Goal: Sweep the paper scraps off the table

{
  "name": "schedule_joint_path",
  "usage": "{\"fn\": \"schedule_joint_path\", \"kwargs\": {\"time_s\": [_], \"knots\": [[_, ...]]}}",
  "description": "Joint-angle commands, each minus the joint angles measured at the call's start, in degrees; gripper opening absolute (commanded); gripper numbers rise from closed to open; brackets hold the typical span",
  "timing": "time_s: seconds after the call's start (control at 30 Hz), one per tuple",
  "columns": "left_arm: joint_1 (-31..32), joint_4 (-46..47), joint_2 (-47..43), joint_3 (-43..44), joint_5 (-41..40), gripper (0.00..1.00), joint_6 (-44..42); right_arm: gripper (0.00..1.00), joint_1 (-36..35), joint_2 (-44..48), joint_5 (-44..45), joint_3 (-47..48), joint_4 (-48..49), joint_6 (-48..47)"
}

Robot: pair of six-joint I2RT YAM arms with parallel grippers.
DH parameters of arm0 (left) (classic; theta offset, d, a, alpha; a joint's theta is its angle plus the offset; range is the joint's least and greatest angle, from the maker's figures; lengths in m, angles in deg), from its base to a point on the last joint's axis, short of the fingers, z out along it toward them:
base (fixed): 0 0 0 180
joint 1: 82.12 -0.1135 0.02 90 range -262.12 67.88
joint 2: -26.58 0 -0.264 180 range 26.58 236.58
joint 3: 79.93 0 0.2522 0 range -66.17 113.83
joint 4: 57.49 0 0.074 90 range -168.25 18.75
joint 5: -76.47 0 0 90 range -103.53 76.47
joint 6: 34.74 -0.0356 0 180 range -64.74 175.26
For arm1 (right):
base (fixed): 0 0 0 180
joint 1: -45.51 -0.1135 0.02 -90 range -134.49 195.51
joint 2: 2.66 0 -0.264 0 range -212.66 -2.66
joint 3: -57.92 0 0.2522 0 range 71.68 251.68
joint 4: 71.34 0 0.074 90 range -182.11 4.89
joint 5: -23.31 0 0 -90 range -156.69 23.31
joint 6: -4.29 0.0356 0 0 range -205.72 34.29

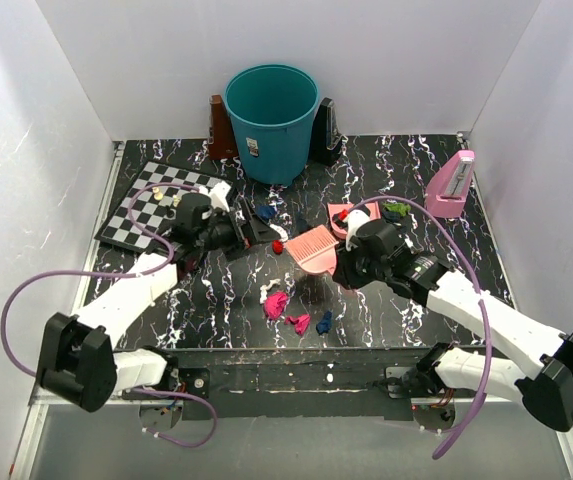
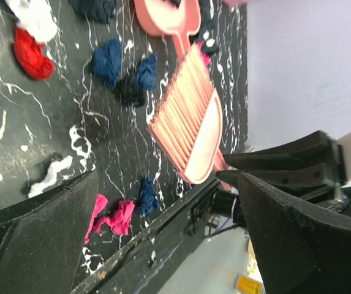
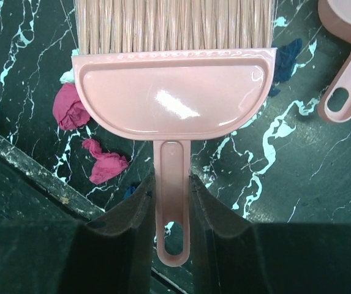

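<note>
My right gripper (image 1: 340,262) (image 3: 174,202) is shut on the handle of a pink brush (image 1: 314,247) (image 3: 174,92), bristles pointing away over the marbled table (image 1: 416,160). A pink dustpan (image 1: 341,215) (image 3: 347,55) (image 2: 166,15) lies just behind the brush. My left gripper (image 1: 254,232) (image 2: 169,184) is open and empty, left of the brush. Magenta scraps (image 1: 276,303) (image 3: 71,107) (image 2: 117,217) and a blue one (image 1: 323,322) (image 2: 147,196) lie near the front edge. A red scrap (image 1: 278,246) (image 2: 31,55), blue scraps (image 1: 265,211) (image 2: 108,61), a white one (image 1: 271,290) and a green one (image 1: 396,210) lie around.
A teal bin (image 1: 271,120) stands at the back centre between a brown object (image 1: 220,130) and a black one (image 1: 326,135). A chessboard (image 1: 151,205) with small pieces lies back left. A pink metronome (image 1: 453,185) stands back right. White walls enclose the table.
</note>
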Motion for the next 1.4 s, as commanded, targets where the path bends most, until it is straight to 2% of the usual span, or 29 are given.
{"fn": "schedule_joint_path", "kwargs": {"time_s": [0.0, 0.33, 0.4, 0.53, 0.7, 0.8, 0.83, 0.9, 1.0, 1.23, 1.37], "knots": [[4.4, -4.0, 3.7, 3.8, -0.9, 0.98, 1.2, 0.14, -0.5, -1.4, -0.4, 4.6, 3.1, -2.1], [11.1, 9.7, 9.9, 1.9, -1.3, 0.98, 10.5, 0.14, -1.5, -2.7, -3.3, 6.3, 5.0, -2.2], [12.1, 13.8, 10.8, 0.9, -1.0, 0.93, 12.8, 0.14, -1.7, -2.6, -3.7, 6.3, 5.7, -2.0], [12.8, 24.5, 11.4, -3.9, -1.7, 0.70, 18.2, 0.14, -1.9, -2.6, -4.8, 6.1, 6.8, -1.0], [13.4, 30.5, 11.2, -6.6, -3.4, 0.38, 19.8, 0.14, -2.0, -2.5, -5.9, 5.4, 8.8, 1.6], [13.6, 32.3, 10.4, -7.1, -4.1, 0.06, 20.0, 0.15, -2.1, -3.5, -5.5, 5.8, 8.7, 2.4], [13.7, 33.1, 10.0, -7.4, -4.0, 0.00, 19.8, 0.22, -2.1, -3.6, -5.2, 6.0, 8.4, 2.6], [13.8, 33.7, 9.0, -7.9, -4.2, 0.00, 19.4, 0.49, -2.1, -3.2, -4.4, 6.3, 7.6, 3.7], [13.7, 33.5, 6.3, -8.8, -5.7, 0.00, 16.9, 0.80, -1.9, 1.4, 0.0, 5.4, 8.0, 6.5], [12.7, 38.1, 1.3, -9.5, -6.1, 0.00, 13.6, 0.85, -1.3, 12.9, 4.7, 5.3, 6.4, 15.8], [11.0, 49.7, 1.1, -11.6, -5.3, 0.00, 20.2, 0.85, -1.1, 20.9, 5.7, 1.2, 11.5, 23.5]]}}
